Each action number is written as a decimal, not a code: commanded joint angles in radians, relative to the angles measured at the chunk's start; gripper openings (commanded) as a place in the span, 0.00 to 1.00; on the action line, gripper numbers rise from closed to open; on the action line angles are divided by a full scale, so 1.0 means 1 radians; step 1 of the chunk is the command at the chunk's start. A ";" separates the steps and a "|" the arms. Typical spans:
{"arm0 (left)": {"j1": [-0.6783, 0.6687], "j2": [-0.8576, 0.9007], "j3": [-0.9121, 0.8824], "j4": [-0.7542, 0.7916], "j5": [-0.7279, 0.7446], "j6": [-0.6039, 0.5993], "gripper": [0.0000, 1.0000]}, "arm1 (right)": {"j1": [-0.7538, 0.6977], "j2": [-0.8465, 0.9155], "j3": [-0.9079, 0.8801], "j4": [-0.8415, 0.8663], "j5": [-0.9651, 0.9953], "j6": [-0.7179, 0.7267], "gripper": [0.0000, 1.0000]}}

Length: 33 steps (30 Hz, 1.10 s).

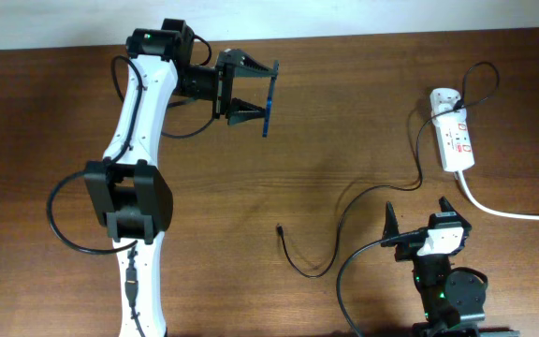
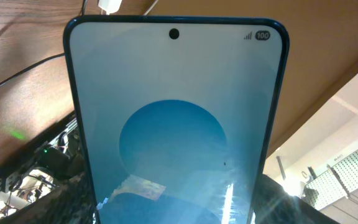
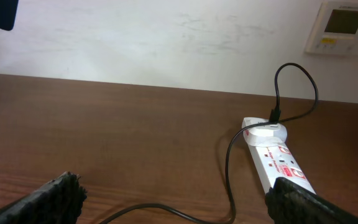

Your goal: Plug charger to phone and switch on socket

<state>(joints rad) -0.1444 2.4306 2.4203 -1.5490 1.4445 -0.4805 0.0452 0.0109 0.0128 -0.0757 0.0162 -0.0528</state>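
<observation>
My left gripper (image 1: 251,92) is shut on the phone (image 1: 268,101) and holds it on edge above the table at the back left. In the left wrist view the phone's pale blue screen (image 2: 176,118) fills the middle of the frame. The charger, a thin black cable (image 1: 344,215), runs from a white adapter (image 1: 443,97) on the socket (image 1: 457,140) to its plug tip (image 1: 279,227) lying loose mid-table. My right gripper (image 1: 419,213) is open and empty near the front right, with the cable (image 3: 229,180) and the socket (image 3: 278,163) ahead of it.
The socket's thick white cord (image 1: 508,212) runs off to the right edge. A white wall with a thermostat panel (image 3: 344,28) stands behind the table in the right wrist view.
</observation>
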 commanded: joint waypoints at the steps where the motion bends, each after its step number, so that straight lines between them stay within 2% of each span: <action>1: 0.005 0.000 0.027 -0.001 0.060 -0.009 0.73 | -0.007 -0.007 -0.007 -0.001 -0.007 0.001 0.98; 4: 0.005 0.000 0.027 -0.001 0.060 -0.008 0.74 | -0.006 -0.008 -0.007 0.138 -0.330 0.314 0.98; 6: 0.005 0.000 0.027 -0.002 0.060 -0.009 0.73 | -0.006 -0.008 -0.007 0.187 -0.475 0.476 0.98; 8: 0.005 0.000 0.027 -0.010 0.060 -0.009 0.73 | -0.006 -0.006 -0.007 0.372 -0.483 0.568 0.98; 9: 0.005 0.000 0.027 -0.010 0.060 -0.009 0.73 | -0.006 -0.003 0.005 0.494 -0.509 0.567 0.98; 10: 0.005 0.000 0.027 -0.010 0.060 -0.009 0.73 | -0.006 0.010 0.072 0.518 -0.505 0.565 0.98; 12: 0.005 0.000 0.027 -0.010 0.060 -0.009 0.73 | -0.007 0.073 0.238 0.356 -0.502 0.481 0.98; 13: 0.005 0.000 0.027 -0.010 0.060 -0.009 0.73 | -0.007 0.156 0.382 0.176 -0.488 0.406 0.98; 14: 0.005 0.000 0.027 -0.010 0.060 -0.009 0.73 | -0.007 0.290 0.579 -0.077 -0.430 0.337 0.98; 16: 0.005 0.000 0.027 -0.010 0.060 -0.009 0.73 | -0.007 0.550 0.906 -0.420 -0.394 0.241 0.98; 17: 0.005 0.000 0.027 -0.010 0.060 -0.009 0.73 | -0.006 0.657 1.040 -0.539 -0.429 0.220 0.98; 18: 0.005 0.000 0.027 -0.010 0.060 -0.009 0.73 | -0.006 0.768 1.176 -0.636 -0.481 0.217 0.98; 20: 0.005 0.000 0.027 -0.010 0.060 -0.009 0.73 | -0.006 0.965 1.394 -0.782 -0.736 0.269 0.98; 22: 0.005 0.000 0.027 -0.010 0.060 -0.009 0.73 | 0.024 1.110 1.520 -0.774 -0.898 0.282 0.98; 23: 0.005 0.000 0.027 -0.010 0.060 -0.009 0.73 | 0.081 1.188 1.608 -0.856 -0.776 0.298 0.98; 25: 0.005 0.000 0.027 -0.010 0.060 -0.008 0.73 | 0.255 1.307 1.757 -1.009 -0.372 0.318 0.98; 27: 0.005 0.000 0.027 -0.010 0.060 -0.008 0.73 | 0.528 1.462 1.925 -1.098 0.132 0.483 0.99; 28: 0.005 0.000 0.027 -0.010 0.060 -0.008 0.73 | 0.614 1.521 1.968 -1.107 0.281 0.555 0.98; 31: 0.005 0.000 0.027 -0.010 0.060 -0.008 0.73 | 0.747 1.641 1.995 -1.102 0.522 0.721 0.98; 33: 0.005 0.000 0.027 -0.010 0.060 -0.008 0.73 | 0.797 1.724 1.995 -1.061 0.582 0.743 0.98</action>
<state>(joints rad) -0.1444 2.4306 2.4222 -1.5570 1.4593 -0.4885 0.7979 1.6642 1.9804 -1.1690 0.3420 0.5770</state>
